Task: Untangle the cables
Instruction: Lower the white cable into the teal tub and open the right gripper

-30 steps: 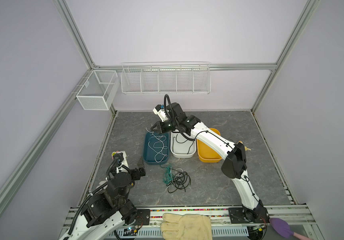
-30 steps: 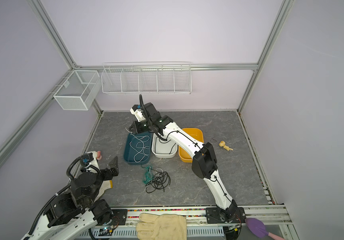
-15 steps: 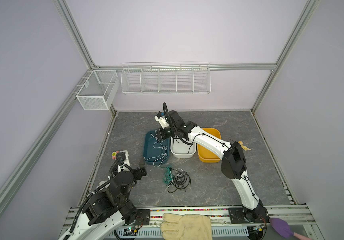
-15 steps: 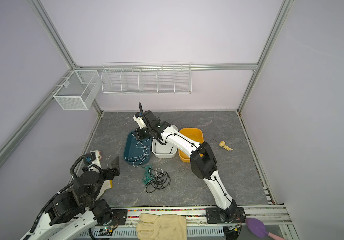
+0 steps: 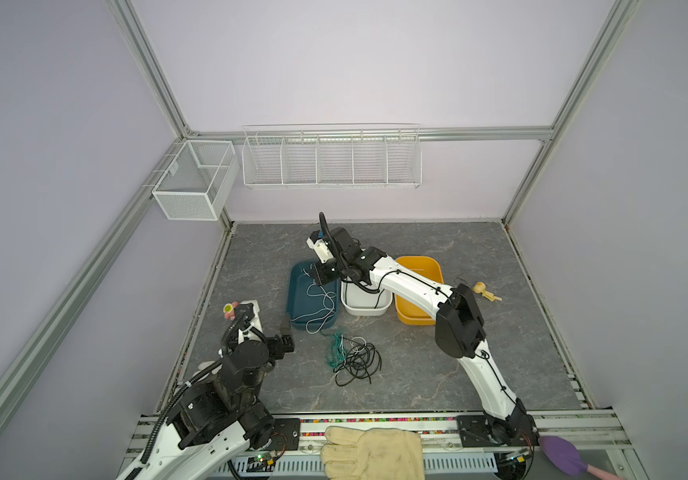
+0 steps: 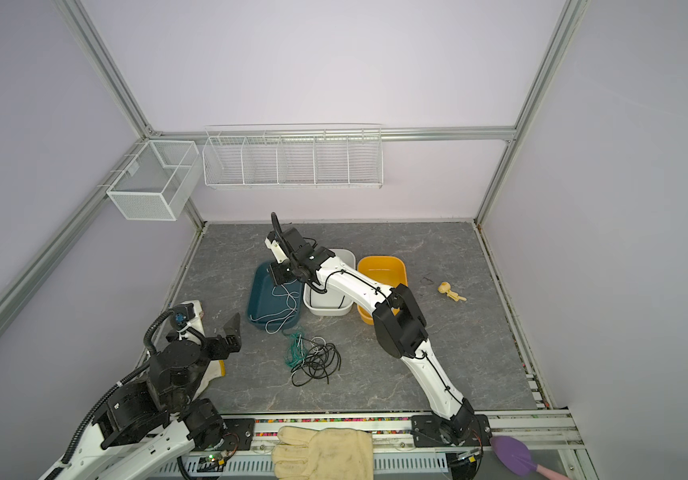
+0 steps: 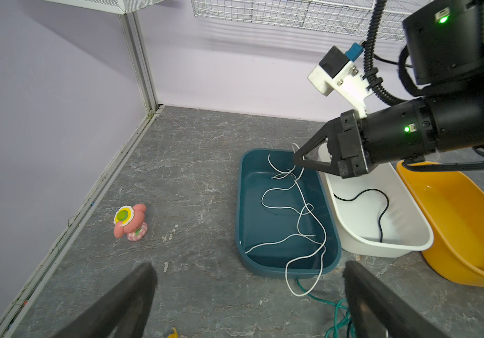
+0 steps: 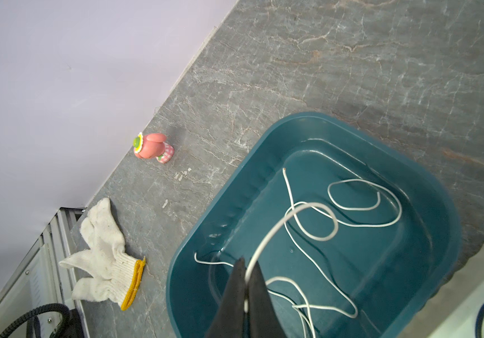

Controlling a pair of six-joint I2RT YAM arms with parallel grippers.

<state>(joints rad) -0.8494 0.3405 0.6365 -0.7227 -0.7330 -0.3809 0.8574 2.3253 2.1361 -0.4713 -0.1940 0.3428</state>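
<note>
At front-left, left gripper (image 7: 248, 264) was seen w/ jaws wide, nothing held; black/teal tangle (image 5: 352, 359) lay on floor just to its right, nearer that arm. Farther back, white cable (image 8: 276, 231) was pinched by right gripper (image 8: 246, 281) over teal tray (image 5: 292, 291), slack run lengthwise toward tangle.
</note>
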